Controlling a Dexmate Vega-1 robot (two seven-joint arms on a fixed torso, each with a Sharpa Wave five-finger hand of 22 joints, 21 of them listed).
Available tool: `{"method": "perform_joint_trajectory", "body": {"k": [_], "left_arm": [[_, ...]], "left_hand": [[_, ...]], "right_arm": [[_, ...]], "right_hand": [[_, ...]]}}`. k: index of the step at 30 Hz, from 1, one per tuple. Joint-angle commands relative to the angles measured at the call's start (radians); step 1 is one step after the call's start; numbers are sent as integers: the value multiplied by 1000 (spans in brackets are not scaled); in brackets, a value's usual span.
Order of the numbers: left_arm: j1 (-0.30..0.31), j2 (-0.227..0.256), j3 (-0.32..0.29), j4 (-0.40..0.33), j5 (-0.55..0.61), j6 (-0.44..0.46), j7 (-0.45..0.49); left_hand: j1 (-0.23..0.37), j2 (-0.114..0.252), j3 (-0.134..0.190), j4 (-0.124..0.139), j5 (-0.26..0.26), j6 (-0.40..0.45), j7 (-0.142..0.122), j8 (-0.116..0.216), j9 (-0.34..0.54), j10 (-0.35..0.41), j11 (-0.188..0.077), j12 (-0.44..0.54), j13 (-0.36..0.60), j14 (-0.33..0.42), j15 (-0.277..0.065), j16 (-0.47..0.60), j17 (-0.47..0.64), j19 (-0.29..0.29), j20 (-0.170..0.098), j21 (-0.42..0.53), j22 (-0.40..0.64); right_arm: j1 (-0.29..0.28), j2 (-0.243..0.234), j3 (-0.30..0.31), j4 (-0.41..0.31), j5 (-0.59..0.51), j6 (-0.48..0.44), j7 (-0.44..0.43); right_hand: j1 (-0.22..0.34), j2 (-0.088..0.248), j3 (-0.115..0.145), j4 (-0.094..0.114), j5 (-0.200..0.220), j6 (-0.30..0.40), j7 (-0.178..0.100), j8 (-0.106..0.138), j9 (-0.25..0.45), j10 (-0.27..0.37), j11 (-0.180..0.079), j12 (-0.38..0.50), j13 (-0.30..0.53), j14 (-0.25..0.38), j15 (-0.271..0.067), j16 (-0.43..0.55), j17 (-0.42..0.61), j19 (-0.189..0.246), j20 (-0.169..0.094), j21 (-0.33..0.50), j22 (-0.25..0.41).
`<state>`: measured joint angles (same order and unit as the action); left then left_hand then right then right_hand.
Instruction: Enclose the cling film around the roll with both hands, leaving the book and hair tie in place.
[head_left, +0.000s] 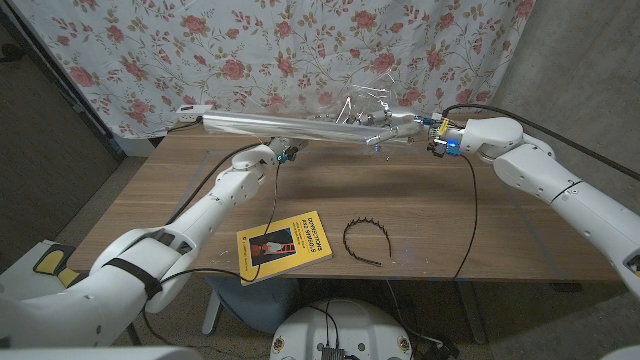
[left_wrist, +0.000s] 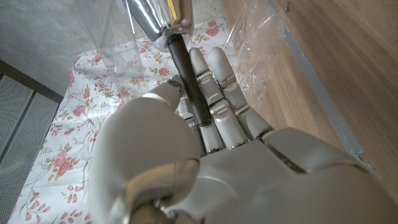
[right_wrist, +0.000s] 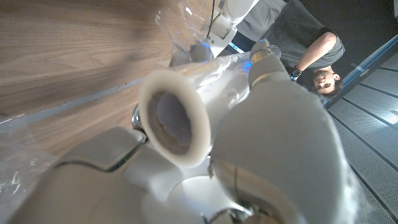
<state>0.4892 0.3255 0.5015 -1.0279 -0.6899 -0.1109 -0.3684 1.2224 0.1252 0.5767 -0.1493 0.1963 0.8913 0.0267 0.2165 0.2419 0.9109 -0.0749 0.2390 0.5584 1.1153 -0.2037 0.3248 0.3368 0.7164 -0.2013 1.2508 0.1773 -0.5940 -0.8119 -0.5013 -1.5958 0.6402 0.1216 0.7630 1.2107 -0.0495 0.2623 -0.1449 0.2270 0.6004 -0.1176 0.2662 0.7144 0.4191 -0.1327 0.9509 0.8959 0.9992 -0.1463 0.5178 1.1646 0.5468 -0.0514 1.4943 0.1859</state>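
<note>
A long silvery cling film roll (head_left: 300, 127) hangs level above the far side of the table. My right hand (head_left: 400, 128) grips its right end; the white core end (right_wrist: 171, 121) shows against that hand (right_wrist: 273, 137). Loose clear film (head_left: 370, 100) stands crumpled above the roll beside the right hand. My left hand (head_left: 281, 153) sits just under the roll's middle. Its fingers (left_wrist: 217, 93) are stretched toward the roll (left_wrist: 149, 15), and a dark rod-like thing (left_wrist: 189, 81) lies between them and the thumb. A yellow book (head_left: 285, 243) and a black toothed hair band (head_left: 365, 240) lie near the front edge.
The wooden table (head_left: 470, 220) is bare on its right side, and a white box with a cable stands at its far left corner. A floral curtain (head_left: 250, 50) hangs close behind it. Black cables run from both wrists across the table. A person (right_wrist: 311, 53) stands off to the side.
</note>
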Motion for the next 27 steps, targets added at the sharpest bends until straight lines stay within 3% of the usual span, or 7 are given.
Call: {"method": "perform_joint_trajectory", "body": {"k": [1, 27], "left_arm": [[-2, 2, 3, -4, 1, 5, 2], [-9, 1, -8, -1, -8, 0, 7]], "left_hand": [[11, 3, 9, -4, 6, 5, -3, -3, 2, 3, 0, -3, 4, 28, -22, 0, 2, 0, -5, 5, 2], [12, 3, 9, -4, 6, 6, 0, -2, 1, 4, 2, -4, 5, 29, -22, -2, 1, -1, -5, 8, 2]], "right_arm": [[79, 15, -44, 66, -3, -28, 115], [146, -18, -107, 94, -118, -72, 179]], "right_hand": [[200, 199, 10, -1, 8, 11, 0, 6, 2, 14, -2, 6, -1, 3, -77, -2, 0, -6, -153, 5, 1], [200, 199, 15, -2, 11, 18, 0, 7, 6, 11, 0, 10, 3, 2, -76, 1, 11, -12, -153, 11, 0]]}}
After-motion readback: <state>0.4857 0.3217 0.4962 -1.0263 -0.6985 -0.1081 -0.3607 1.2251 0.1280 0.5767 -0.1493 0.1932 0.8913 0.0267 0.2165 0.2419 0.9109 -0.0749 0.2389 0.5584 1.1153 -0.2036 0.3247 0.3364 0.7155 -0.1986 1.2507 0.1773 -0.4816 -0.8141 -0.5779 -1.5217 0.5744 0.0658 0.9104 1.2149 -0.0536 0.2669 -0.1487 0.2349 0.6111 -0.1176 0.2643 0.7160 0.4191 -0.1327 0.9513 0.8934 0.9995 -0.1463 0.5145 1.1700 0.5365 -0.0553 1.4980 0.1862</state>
